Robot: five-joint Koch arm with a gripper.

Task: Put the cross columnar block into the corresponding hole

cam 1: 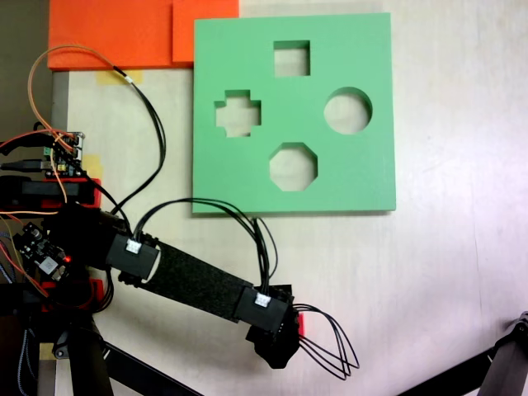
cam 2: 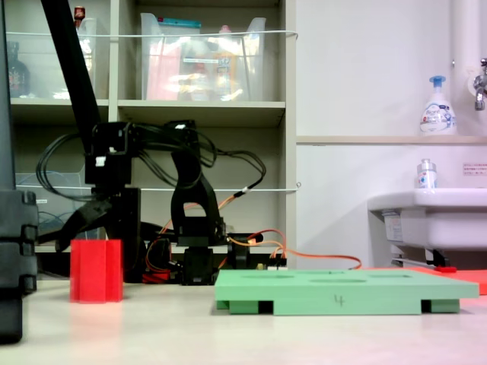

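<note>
**Item: red block, standing on the counter, grasp pending**

- Block [cam 2: 96, 271]: bright red, upright on the counter [cam 2: 228, 327], long axis vertical, flat top up. Seen from the side, it stands well apart from the board, to its left. From above the arm's end hides nearly all of it; a red sliver shows at the arm's right edge [cam 1: 300, 318].
- Gripper [cam 2: 95, 220]: hangs directly over the block, tips beside it, below its top. One dark finger slants down to the left; the jaws are spread, partway open.
- Board [cam 1: 363, 177]: flat green square with four cutouts. The cross hole [cam 1: 238, 113] lies at its left in the top view, with square, round and octagonal ones nearby.
- Step in hand, by judgement: the pick-up, not yet secured.
- Next move calls for: jaws closing on the block's sides, a lift clear of the counter, carry to the cross hole, and turning the block so its arms match the cutout.
</note>
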